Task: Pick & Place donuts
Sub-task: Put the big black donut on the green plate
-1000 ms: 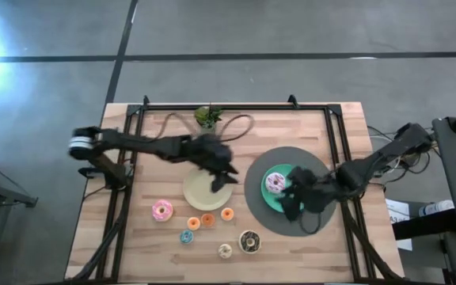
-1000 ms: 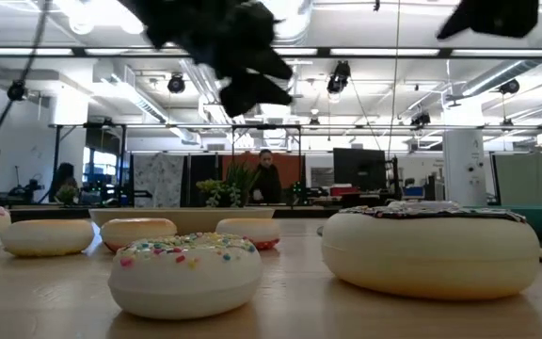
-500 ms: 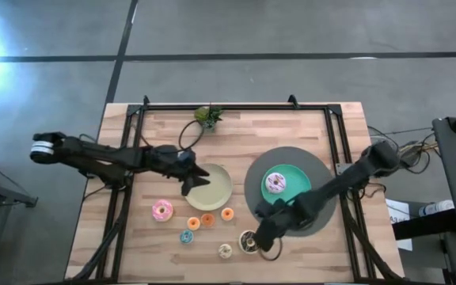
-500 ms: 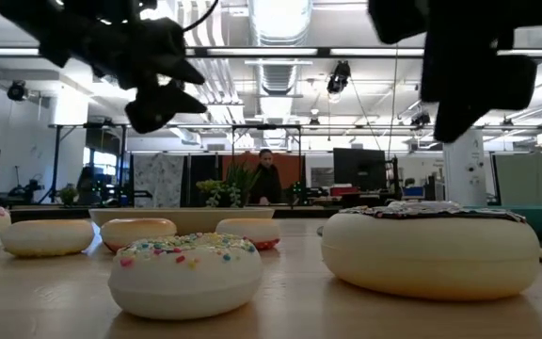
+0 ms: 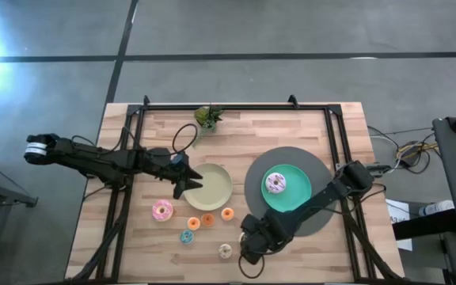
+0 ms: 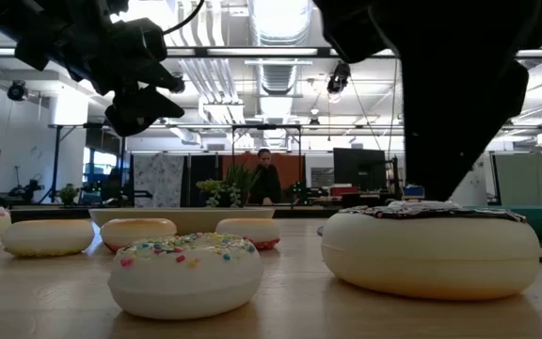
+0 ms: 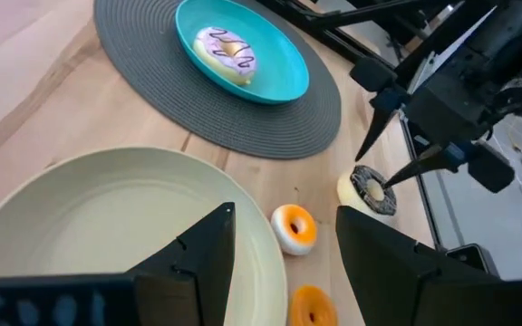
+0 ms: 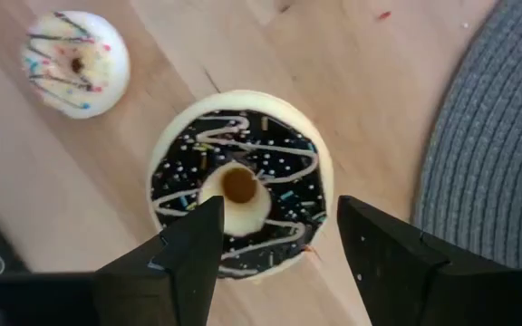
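Right gripper (image 8: 270,249) has travelled from the teal plate (image 5: 291,199) to hover directly over the chocolate donut (image 8: 239,183) on the table, fingers spread; pickup appears imminent. Left gripper (image 7: 284,240), open, waits over the beige plate (image 7: 80,217).

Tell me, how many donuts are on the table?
8. One pink-white donut on the teal plate; pink, blue, three orange, cream on the wood; the chocolate one sits under the right end effector. Others may be hidden.
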`<state>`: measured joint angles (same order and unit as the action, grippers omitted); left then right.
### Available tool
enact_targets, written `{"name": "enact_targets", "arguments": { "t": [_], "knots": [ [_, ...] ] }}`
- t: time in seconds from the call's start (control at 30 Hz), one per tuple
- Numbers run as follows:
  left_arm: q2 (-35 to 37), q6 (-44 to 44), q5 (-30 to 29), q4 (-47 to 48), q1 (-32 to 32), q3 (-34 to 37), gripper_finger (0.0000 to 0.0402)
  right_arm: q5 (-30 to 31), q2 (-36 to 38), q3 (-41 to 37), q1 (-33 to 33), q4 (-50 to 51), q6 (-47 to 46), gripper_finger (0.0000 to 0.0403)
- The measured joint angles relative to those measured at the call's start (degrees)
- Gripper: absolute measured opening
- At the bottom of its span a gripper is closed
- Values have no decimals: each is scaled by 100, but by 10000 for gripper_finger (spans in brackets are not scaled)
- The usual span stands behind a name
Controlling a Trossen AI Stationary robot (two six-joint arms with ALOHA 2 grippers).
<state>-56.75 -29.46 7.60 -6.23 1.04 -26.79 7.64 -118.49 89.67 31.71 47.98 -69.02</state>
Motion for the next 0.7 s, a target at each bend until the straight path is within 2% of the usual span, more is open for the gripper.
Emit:
{"name": "enact_targets", "arguments": {
  "t": [0.7],
  "knots": [
    [2,102,0,31,-2,-2,167,-79,-464,-76,-165,-84,-150,203]
  ]
}}
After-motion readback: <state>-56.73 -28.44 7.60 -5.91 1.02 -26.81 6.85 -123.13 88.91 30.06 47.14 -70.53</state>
